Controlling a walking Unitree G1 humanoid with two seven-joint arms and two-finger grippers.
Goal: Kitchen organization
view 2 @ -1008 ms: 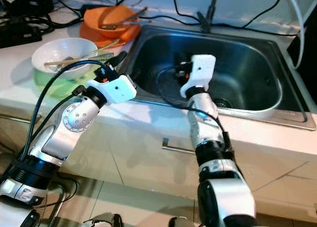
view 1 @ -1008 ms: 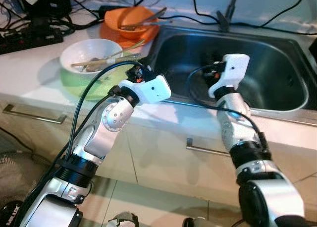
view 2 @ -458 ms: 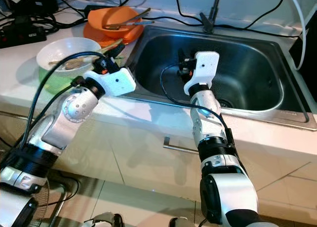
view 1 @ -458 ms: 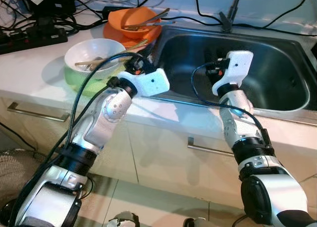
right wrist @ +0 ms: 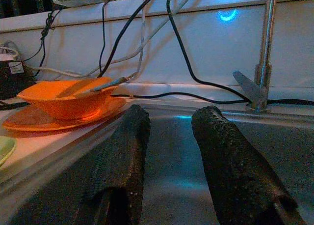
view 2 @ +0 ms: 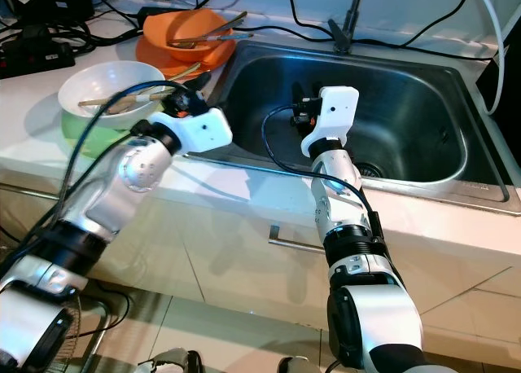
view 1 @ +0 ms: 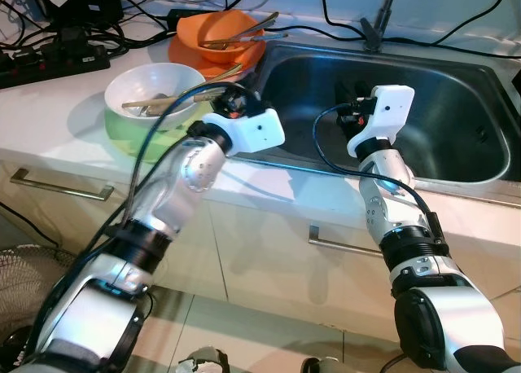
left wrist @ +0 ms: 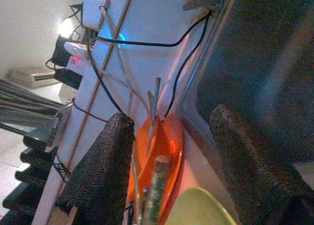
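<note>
While reaching: left gripper jaws apart, nearing orange bowl.
Right gripper: jaws apart, empty, over sink.
Advice: probably clear the chopsticks first.

Two bowls are sitting on the counter: one orange bowl at eleven o'clock, resting on one orange plate, and one white bowl at ten o'clock, standing on one green plate. One steel sink is lying at two o'clock, one faucet rising at one. Two drawer handles are showing below.
</note>
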